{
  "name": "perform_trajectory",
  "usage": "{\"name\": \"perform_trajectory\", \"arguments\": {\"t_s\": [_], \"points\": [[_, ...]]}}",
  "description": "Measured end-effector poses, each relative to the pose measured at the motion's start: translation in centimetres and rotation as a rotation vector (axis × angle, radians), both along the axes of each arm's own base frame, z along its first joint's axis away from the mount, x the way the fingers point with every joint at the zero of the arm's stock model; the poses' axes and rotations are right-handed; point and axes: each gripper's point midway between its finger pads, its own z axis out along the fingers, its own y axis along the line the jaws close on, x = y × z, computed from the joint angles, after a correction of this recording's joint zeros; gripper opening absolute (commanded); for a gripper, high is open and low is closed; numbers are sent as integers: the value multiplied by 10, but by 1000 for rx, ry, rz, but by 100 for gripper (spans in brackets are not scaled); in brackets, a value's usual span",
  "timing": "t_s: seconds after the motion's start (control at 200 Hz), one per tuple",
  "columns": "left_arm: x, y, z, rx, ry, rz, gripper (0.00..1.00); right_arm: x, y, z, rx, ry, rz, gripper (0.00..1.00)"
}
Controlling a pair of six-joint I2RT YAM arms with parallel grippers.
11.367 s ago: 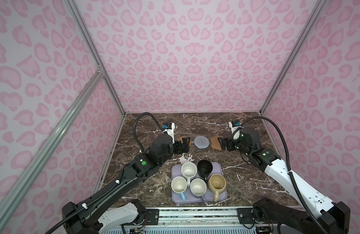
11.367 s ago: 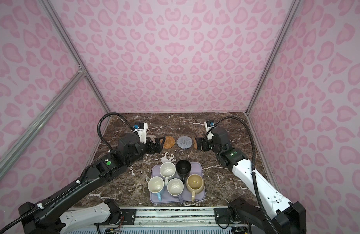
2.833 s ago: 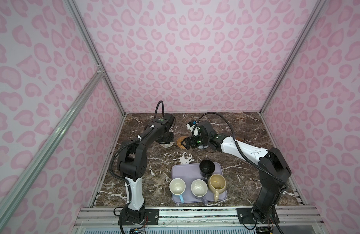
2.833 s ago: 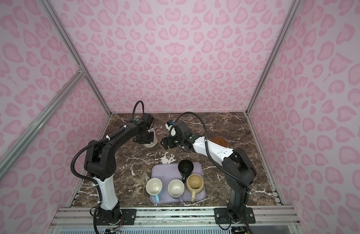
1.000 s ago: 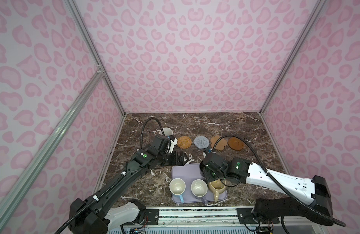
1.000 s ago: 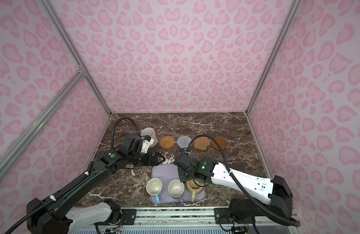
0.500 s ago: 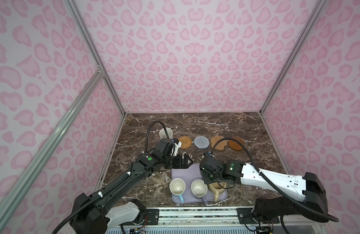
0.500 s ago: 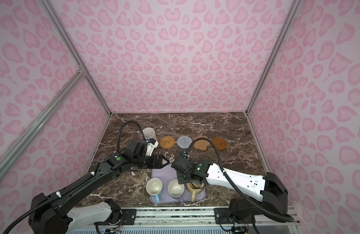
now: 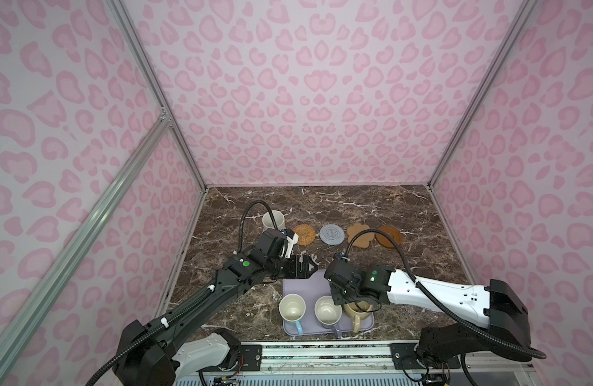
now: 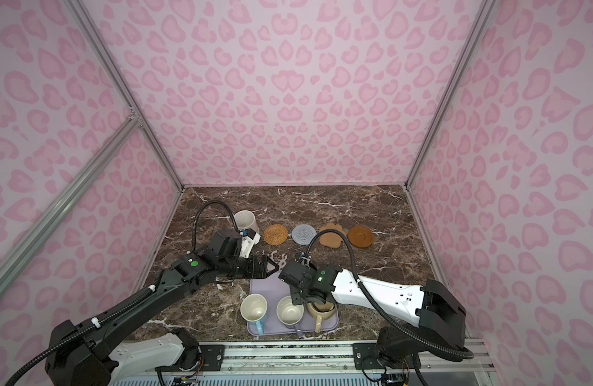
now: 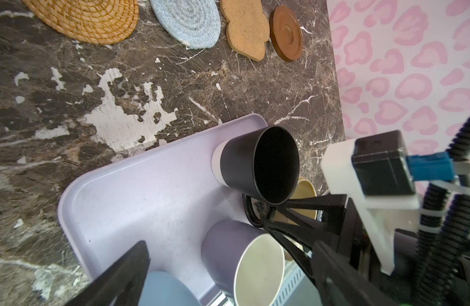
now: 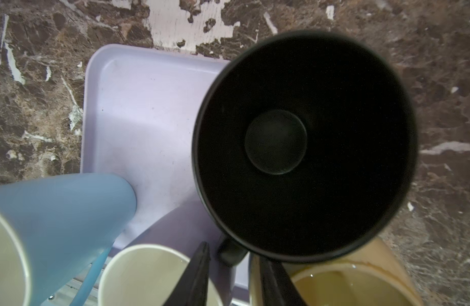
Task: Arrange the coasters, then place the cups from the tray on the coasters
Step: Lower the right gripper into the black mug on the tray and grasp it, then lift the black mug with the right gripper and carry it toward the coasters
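Four mugs on the lavender tray: black mug in the far row, light blue mug, lavender-grey mug and beige mug in the near row. The white mug stands at the back left of the table, just beside the orange rattan coaster.

Right gripper fingers straddle the black mug's handle, nearly closed; can't tell if they pinch yet. Left gripper hangs wide open over the tray's far edge, holding nothing.

Step looks like grabbing the black mug. Best to clamp the handle fully before lifting. Rise straight up, since the beige and lavender-grey mugs crowd the handle. Keep the mug level.
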Motion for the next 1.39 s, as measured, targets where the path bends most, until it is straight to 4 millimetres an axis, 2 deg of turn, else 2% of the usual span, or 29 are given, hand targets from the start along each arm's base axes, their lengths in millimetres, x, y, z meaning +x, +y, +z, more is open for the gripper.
{"name": "perform_trajectory", "arguments": {"t_s": [0.24,0.355,0.615,0.805,1.155,1.395], "points": [[1,-1,2,-6,-8,1,97,2,-1,-5,-10,-4,-10,25],[2,-1,3,-9,-10,4,97,4,-4,-6,-19,-13,-20,19],[5,6,8,9,-38,38,97,5,-5,-6,-16,-31,-17,18],[6,7,8,15,-42,44,97,5,0,-7,-18,-44,6,17],[9,10,7,30,-54,61,97,5,20,-5,0,-47,71,18],[10,12,9,33,-67,71,97,6,20,-6,-17,-49,70,30]]}}
